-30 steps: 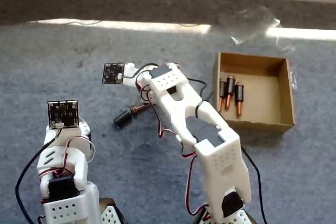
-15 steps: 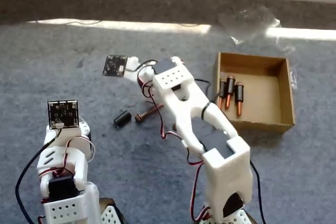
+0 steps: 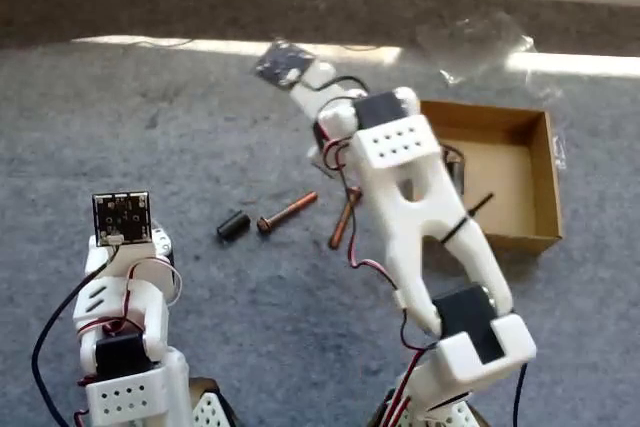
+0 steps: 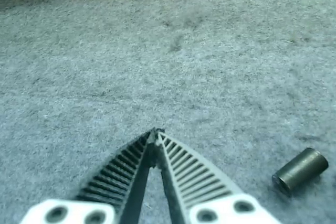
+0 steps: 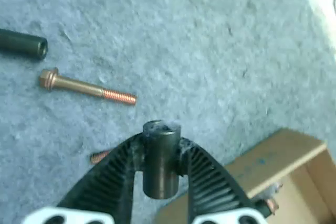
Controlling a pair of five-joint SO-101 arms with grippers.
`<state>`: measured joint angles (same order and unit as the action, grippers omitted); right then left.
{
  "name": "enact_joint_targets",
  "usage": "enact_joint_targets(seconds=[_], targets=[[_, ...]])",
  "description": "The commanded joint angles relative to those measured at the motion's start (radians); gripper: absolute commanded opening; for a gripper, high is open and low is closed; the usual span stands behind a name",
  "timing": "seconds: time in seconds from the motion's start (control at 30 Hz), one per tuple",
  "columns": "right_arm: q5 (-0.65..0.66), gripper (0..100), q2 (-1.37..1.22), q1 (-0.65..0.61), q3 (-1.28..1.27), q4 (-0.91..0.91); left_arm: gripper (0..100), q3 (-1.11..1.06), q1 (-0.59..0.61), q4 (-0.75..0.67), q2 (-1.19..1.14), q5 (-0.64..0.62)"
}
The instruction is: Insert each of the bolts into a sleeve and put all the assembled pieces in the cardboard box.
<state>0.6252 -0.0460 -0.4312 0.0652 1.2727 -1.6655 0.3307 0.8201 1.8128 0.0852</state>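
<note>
My right gripper (image 5: 160, 153) is shut on a black sleeve (image 5: 160, 161). A copper bolt lies on the carpet below it. In the high view this sleeve hangs tilted above the carpet, just left of the cardboard box (image 3: 545, 182). Another loose copper bolt (image 3: 287, 212) (image 5: 86, 87) and a loose black sleeve (image 3: 233, 224) (image 5: 23, 43) lie on the carpet to its left. My left gripper (image 4: 156, 132) is shut and empty, low over the carpet, with the loose sleeve (image 4: 300, 170) off to one side. The arm hides most of the box's contents.
A clear plastic bag (image 3: 475, 42) lies behind the box. The carpet ends at a bright strip of floor (image 3: 200, 47) at the back. The left arm (image 3: 120, 287) stands at the front left. An assembled piece (image 5: 270, 205) peeks from inside the box (image 5: 273, 166).
The right arm has lifted off the carpet with the sleeve and swung right toward the box. Two bolts and one sleeve stay on the carpet. The left arm has not moved.
</note>
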Motion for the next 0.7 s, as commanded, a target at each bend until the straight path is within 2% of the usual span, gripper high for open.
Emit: enact_joint_targets(seconds=[0.0,0.13,0.23,0.4,0.67], targets=[[-0.074,0.5,0.107,0.071,-0.018,0.035,0,0.007,0.007,-0.023,0.018,0.006],[-0.218,0.5,0.168,0.088,-0.134,0.036,0,0.007,0.007,-0.023,0.018,0.006],[-0.279,0.5,0.193,0.088,-0.252,0.031,0,0.007,0.007,-0.023,0.018,0.006],[-0.327,0.5,0.196,0.088,-0.410,0.012,0,0.007,0.007,-0.023,0.018,0.006],[-0.333,0.5,0.200,0.107,-0.611,-0.185,0,0.005,0.005,-0.023,0.018,0.006]])
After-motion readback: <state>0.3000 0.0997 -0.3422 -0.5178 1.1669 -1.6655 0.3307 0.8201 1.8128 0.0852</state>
